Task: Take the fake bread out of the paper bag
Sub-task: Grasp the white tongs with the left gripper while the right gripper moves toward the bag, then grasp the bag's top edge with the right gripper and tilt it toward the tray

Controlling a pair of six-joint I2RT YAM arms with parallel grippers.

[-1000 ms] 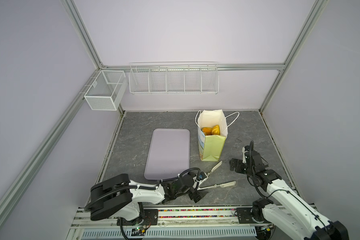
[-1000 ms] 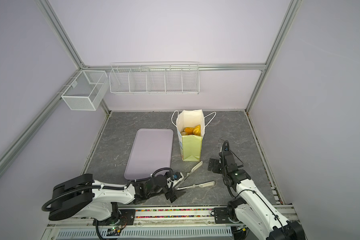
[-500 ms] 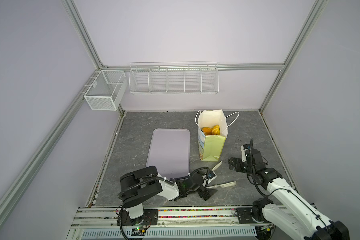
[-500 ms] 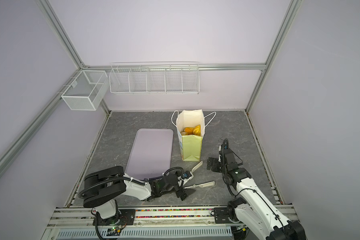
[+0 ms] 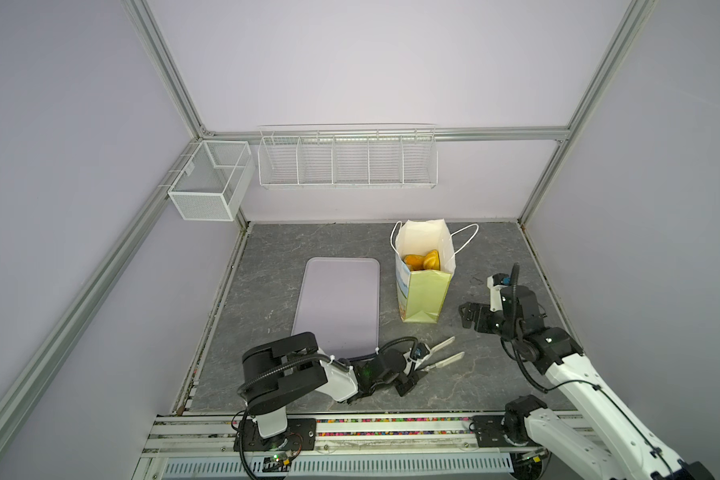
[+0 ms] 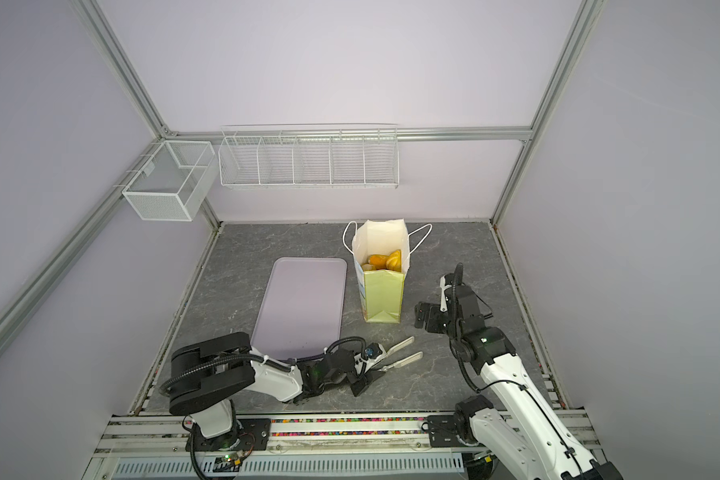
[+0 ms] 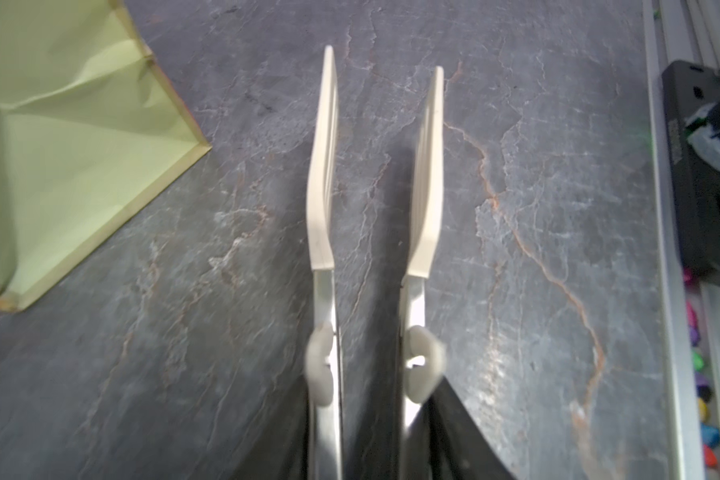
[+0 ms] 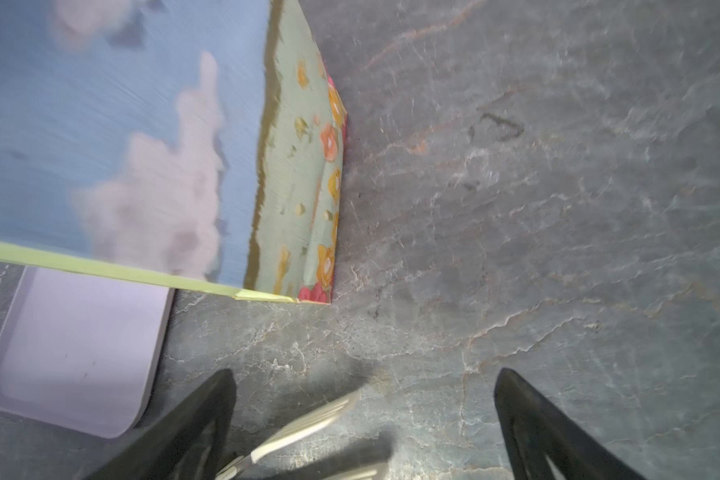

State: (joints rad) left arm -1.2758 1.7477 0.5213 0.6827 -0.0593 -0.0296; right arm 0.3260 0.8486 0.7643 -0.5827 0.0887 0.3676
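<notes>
Some fake bread (image 5: 422, 261) sits in your upright, mouth-up paper bag (image 5: 422, 297); left gripper (image 5: 414, 368) squeezes tongs (image 5: 449, 360), right gripper (image 8: 364, 374) gapes empty.

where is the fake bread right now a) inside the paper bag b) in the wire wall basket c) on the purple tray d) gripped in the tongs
a: in a top view the fake bread lies down inside the upright paper bag, while the tray is bare and the tongs hold nothing.
</notes>
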